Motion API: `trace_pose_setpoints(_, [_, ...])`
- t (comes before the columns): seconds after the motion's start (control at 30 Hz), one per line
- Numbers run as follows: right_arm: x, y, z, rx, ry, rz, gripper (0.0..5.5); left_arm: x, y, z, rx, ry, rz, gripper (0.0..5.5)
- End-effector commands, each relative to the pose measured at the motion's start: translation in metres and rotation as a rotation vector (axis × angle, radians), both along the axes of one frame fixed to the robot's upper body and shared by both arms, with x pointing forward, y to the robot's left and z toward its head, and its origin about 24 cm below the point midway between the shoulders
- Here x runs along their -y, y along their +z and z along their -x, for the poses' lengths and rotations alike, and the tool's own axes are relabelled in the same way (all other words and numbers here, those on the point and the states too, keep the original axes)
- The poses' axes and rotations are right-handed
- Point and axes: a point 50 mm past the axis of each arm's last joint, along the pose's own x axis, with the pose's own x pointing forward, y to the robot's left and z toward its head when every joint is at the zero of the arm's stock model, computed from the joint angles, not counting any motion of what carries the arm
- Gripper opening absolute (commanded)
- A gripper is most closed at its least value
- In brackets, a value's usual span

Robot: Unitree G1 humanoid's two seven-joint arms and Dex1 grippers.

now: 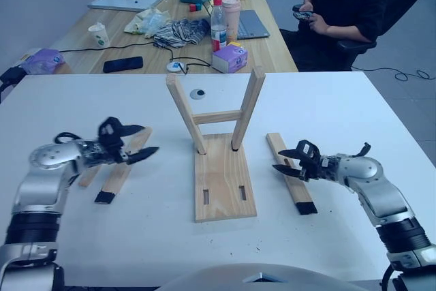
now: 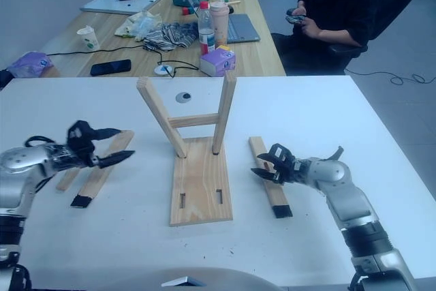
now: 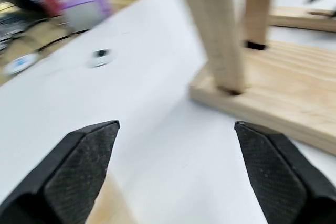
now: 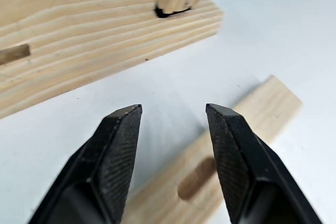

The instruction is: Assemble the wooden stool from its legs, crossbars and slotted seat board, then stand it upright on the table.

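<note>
seat board (image 1: 225,185) lies flat on the worktop (image 1: 340,100), two legs (image 1: 184,110) plugged in, so its spare slots (image 1: 206,197) face up. each gripper, right (image 1: 281,160) and left (image 1: 148,140), hovers with fingers spread over a loose leg (image 1: 302,195), seemingly ready to pick.

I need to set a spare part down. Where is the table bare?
Bare: the far right corner of the table, beyond the right loose leg; its near edge in front of the seat board; its far left corner. Crowded: beside the board, where the left gripper hangs over two loose pieces and the right gripper over that leg.
</note>
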Motion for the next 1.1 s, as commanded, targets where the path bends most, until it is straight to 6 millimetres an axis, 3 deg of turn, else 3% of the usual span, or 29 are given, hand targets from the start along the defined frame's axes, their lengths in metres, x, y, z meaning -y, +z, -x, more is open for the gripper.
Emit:
trace_pose_setpoints(0.03, [0.009,0.003,0.002,0.009,-0.042,0.006,2.26,-0.060,-0.010,0.013,0.004,0.381,-0.017,4.06])
trace_pose_setpoints(0.2, [0.011,0.005,-0.001,0.016,-0.050,0.006,2.26,-0.084,-0.046,0.038,-0.111,0.518,-0.057,4.06])
trace_pose_setpoints(0.43, [0.011,0.003,-0.001,0.009,-0.043,0.018,2.26,-0.090,-0.081,0.063,-0.243,0.548,-0.068,4.06])
trace_pose_setpoints(0.5, [0.011,0.003,-0.001,0.007,-0.039,0.022,2.30,-0.088,-0.088,0.069,-0.264,0.530,-0.074,3.75])
trace_pose_setpoints(0.97, [0.012,0.008,-0.009,0.039,-0.072,0.003,2.30,-0.077,-0.096,0.067,-0.287,0.468,-0.037,1.73])
trace_pose_setpoints(1.1, [0.015,0.022,-0.023,0.137,-0.170,-0.047,2.30,-0.071,-0.098,0.058,-0.281,0.456,-0.016,1.29])
